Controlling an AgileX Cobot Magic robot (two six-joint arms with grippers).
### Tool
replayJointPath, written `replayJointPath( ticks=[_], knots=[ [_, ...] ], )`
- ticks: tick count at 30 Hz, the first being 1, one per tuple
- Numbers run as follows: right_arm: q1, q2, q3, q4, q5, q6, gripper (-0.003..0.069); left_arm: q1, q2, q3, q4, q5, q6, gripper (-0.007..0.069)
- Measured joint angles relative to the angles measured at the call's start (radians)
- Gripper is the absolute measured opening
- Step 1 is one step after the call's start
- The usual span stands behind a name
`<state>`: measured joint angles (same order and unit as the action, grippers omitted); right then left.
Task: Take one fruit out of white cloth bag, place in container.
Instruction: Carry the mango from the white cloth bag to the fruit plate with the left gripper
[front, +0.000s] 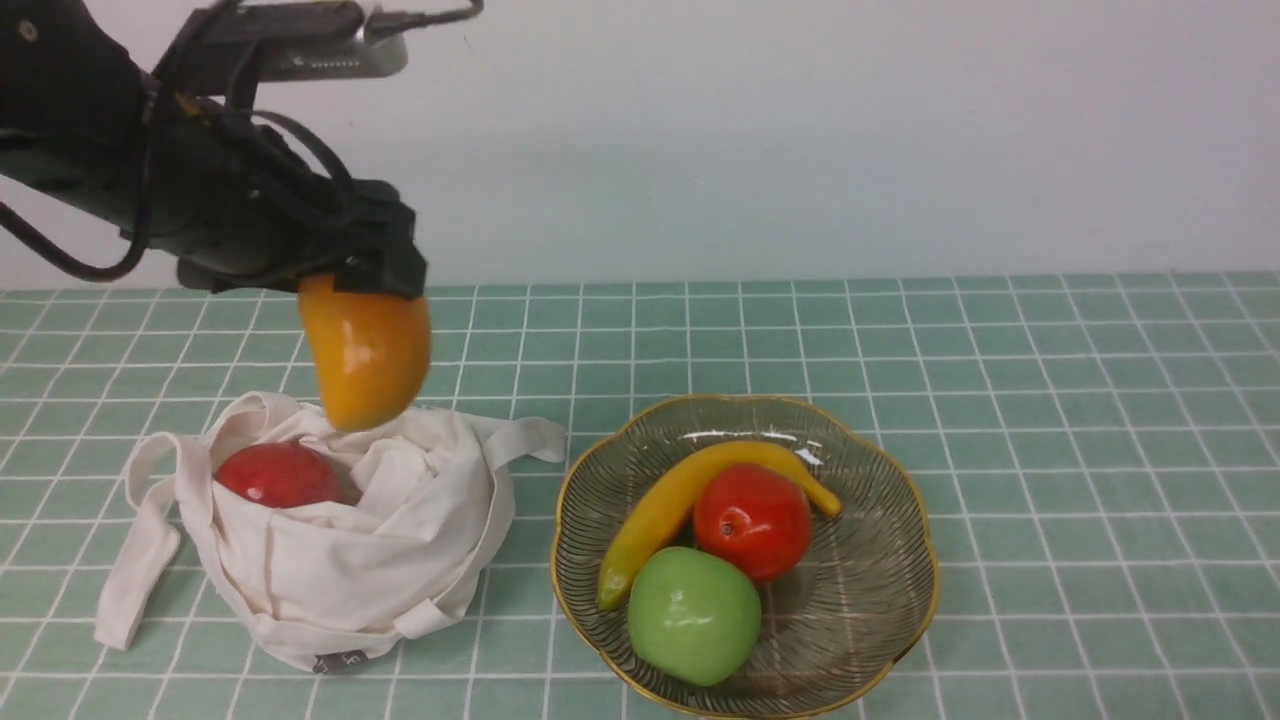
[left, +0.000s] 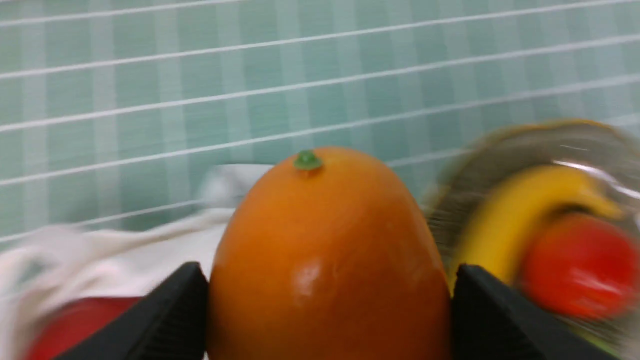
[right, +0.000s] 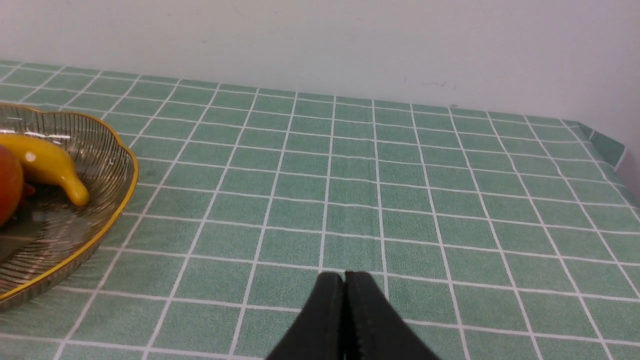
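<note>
My left gripper (front: 365, 285) is shut on the orange-yellow mango (front: 366, 355), which hangs in the air just above the white cloth bag (front: 330, 540). In the left wrist view the mango (left: 327, 260) fills the space between both black fingers (left: 170, 315), green stem dot facing away. A dark red round fruit (front: 278, 474) lies in the bag's open mouth. The glass container (front: 880, 560) with the gold scalloped rim stands to the right of the bag. My right gripper (right: 345, 277) is shut on nothing, low over the tablecloth to the right of the container (right: 107, 210).
The container holds a yellow banana (front: 680, 495), a red apple (front: 752, 520) and a green apple (front: 693, 615). The bag's strap handles (front: 140, 555) trail onto the green checked tablecloth. A pale wall runs behind the table; the table's right edge (right: 607, 145) shows in the right wrist view.
</note>
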<state>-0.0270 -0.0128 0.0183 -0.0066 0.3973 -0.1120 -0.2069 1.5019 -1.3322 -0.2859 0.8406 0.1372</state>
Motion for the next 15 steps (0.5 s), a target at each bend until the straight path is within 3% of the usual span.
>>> replayJointPath(
  ticks=[7, 12, 15],
  knots=[
    [0.0, 0.0, 0.0, 0.0, 0.0, 0.0, -0.0015, -0.251, 0.02, -0.001, -0.297, 0.025, 0.237, 0.0555],
    [0.0, 0.0, 0.0, 0.0, 0.0, 0.0, -0.0015, -0.427, 0.142, -0.001, -0.326, -0.054, 0.353, 0.0555],
    [0.0, 0.0, 0.0, 0.0, 0.0, 0.0, -0.0015, -0.477, 0.203, -0.001, -0.326, -0.117, 0.376, 0.0555]
  ],
)
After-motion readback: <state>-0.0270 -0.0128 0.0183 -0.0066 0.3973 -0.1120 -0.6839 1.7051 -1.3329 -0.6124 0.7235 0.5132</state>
